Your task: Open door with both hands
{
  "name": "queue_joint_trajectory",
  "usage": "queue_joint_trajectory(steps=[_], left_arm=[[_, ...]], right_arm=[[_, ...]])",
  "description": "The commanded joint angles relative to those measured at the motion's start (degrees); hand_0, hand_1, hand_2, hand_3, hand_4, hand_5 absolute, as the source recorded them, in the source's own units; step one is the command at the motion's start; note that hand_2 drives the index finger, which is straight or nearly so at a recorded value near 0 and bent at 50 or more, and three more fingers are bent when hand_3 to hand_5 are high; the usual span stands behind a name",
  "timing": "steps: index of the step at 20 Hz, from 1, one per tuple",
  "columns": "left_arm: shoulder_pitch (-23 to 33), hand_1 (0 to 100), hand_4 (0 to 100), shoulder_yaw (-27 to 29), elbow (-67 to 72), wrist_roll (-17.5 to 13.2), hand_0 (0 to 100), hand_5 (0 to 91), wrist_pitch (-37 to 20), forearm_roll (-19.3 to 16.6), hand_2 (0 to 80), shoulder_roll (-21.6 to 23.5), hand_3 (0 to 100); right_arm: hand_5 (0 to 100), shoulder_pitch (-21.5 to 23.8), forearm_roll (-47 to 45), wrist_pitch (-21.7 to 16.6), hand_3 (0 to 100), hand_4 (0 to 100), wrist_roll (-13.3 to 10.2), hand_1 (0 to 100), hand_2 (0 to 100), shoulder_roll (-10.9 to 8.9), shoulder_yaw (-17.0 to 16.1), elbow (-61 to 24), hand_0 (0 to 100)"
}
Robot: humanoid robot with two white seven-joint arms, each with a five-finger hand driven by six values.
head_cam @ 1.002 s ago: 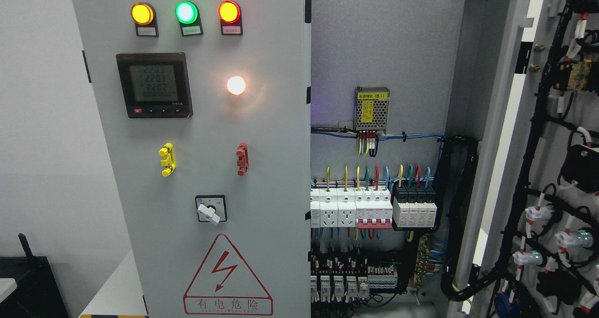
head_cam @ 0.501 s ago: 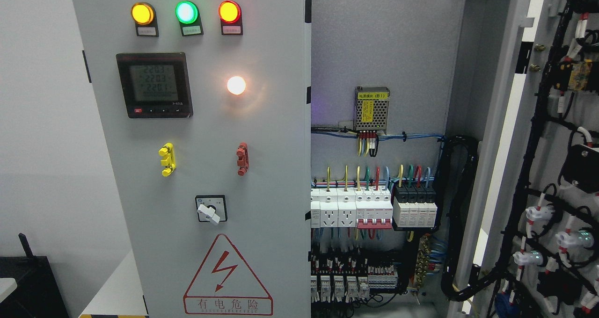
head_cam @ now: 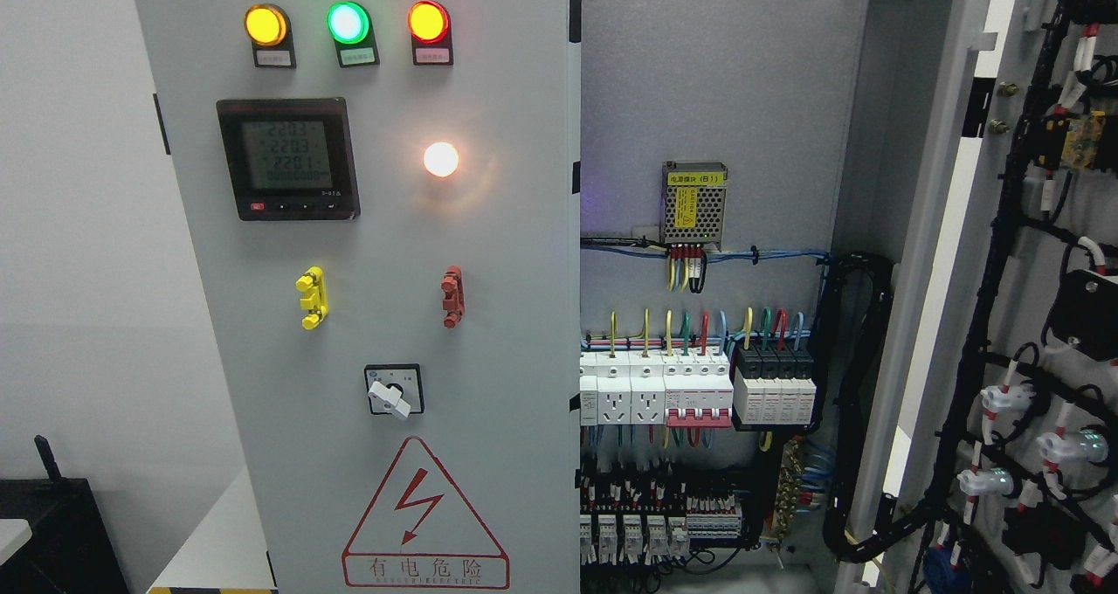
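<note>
A grey electrical cabinet fills the head view. Its left door (head_cam: 515, 253) is closed and carries three indicator lamps (head_cam: 347, 23), a digital meter (head_cam: 287, 159), a lit white lamp (head_cam: 441, 159), a yellow handle (head_cam: 312, 298), a red handle (head_cam: 452, 297) and a rotary switch (head_cam: 392, 391). The right door (head_cam: 1022, 253) stands swung wide open at the far right, its inner side laced with black cable harnesses. Between them the cabinet interior (head_cam: 716, 96) is exposed. Neither of my hands nor arms shows in the picture.
Inside are a small power supply (head_cam: 694, 203), a row of breakers and sockets (head_cam: 694, 389) and terminal blocks (head_cam: 664, 524) lower down. A hazard triangle sticker (head_cam: 425, 515) sits low on the left door. A dark box (head_cam: 52, 533) stands at the lower left by the wall.
</note>
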Motion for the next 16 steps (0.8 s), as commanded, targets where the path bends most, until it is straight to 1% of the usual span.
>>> queue_joint_trajectory(steps=[1,5,8,13,16], left_arm=[[-0.1,0,3,0.3,-0.1,0.0,0,0.0,0.0,1.1,0.0,-1.8,0],[-0.1,0,3,0.2,-0.1,0.0,0,0.0,0.0,1.1,0.0,-1.8,0],[-0.1,0,3,0.3,-0.1,0.0,0,0.0,0.0,1.1,0.0,-1.8,0],[-0.1,0,3,0.3,-0.1,0.0,0,0.0,0.0,1.1,0.0,-1.8,0],[-0.1,0,3,0.3,-0.1,0.0,0,0.0,0.0,1.1,0.0,-1.8,0]], right_arm=[[0,-1.9,0.0,-0.2,0,0,0.0,0,0,-2.57,2.3,-8.6,11],[0,-4.2,0.0,-0.3,0,0,0.0,0,0,-2.57,3.1,-11.1,11],[0,-8.0,0.0,-0.2,0,0,-0.1,0,0,-2.57,4.0,-11.2,11],[0,-14.3,0.0,0.0,0,0,-0.1,0,0,-2.13,3.9,-11.1,11],[0,-17.1,0.0,0.1,0,0,-0.1,0,0,-1.87,4.0,-11.1,11]])
